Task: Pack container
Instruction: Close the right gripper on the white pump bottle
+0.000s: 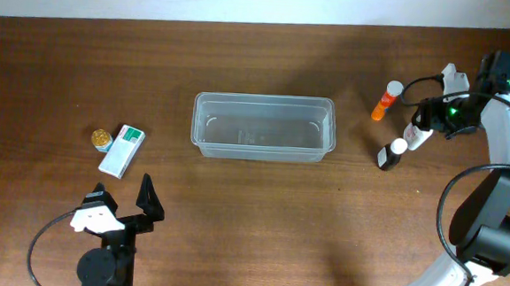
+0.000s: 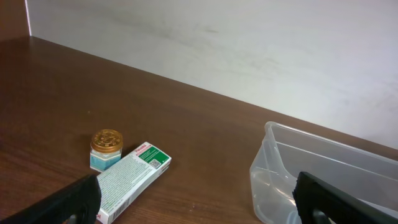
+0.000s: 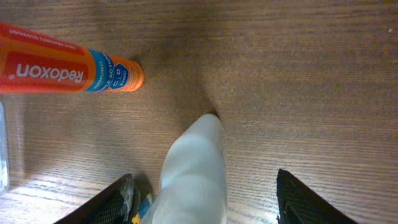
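White plastic bottle point(image 3: 193, 174) between wide-spread fingers point(image 3: 305, 202) of right tool point(image 3: 204, 186), far right of table point(image 1: 232, 230). Not clamped yet, nothing held. Probably grabbing step. Centre on bottle before closing, looks nearer one finger. Squeeze slow, likely slippery and tippy. Mind orange Redoxon tube point(image 3: 62, 68) close by on left and dark bottle point(image 1: 389, 155) just near-left, easy to knock. Then lift straight up, carry left to clear container point(image 1: 263, 126), mid table, empty. Left tool point(image 2: 196, 186) also spread wide, idle, near left by white-green box point(image 2: 127, 180).
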`<state>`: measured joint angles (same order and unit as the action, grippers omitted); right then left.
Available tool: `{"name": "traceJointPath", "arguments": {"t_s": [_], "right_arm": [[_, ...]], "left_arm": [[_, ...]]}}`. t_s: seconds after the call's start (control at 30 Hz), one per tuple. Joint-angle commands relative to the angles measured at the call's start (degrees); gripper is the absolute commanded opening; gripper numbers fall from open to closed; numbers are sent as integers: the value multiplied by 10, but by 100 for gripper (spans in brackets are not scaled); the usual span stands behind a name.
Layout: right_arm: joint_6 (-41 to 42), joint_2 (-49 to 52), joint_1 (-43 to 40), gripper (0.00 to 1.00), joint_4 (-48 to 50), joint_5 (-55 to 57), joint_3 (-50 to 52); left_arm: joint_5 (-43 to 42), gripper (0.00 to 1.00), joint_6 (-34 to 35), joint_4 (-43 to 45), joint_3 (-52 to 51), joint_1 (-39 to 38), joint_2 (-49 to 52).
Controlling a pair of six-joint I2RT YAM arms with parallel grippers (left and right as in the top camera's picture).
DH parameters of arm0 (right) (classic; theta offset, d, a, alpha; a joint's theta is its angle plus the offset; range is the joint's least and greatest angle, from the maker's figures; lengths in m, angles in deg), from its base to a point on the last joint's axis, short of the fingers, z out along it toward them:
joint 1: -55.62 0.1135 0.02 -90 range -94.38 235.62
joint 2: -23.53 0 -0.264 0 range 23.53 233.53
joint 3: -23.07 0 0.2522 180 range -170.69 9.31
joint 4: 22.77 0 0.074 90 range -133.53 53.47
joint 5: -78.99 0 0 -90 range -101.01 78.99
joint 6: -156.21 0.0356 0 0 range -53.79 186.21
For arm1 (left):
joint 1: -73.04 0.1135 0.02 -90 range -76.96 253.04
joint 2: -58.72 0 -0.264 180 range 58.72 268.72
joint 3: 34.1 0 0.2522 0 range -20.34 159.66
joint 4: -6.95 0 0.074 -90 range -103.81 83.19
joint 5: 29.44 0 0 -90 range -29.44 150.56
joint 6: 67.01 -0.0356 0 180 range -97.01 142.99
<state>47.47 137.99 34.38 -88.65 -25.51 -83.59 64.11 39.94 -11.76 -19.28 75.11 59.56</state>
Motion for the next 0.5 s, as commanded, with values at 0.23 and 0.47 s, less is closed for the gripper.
{"name": "traceJointPath", "arguments": {"t_s": [0.23, 0.47], "right_arm": [[-5, 7, -2, 60, 15, -5, -3], [-4, 30, -2, 58, 11, -5, -3]], "left_arm": [[-6, 99, -5, 2, -4, 3, -5], [-6, 99, -5, 2, -4, 3, -5]]}}
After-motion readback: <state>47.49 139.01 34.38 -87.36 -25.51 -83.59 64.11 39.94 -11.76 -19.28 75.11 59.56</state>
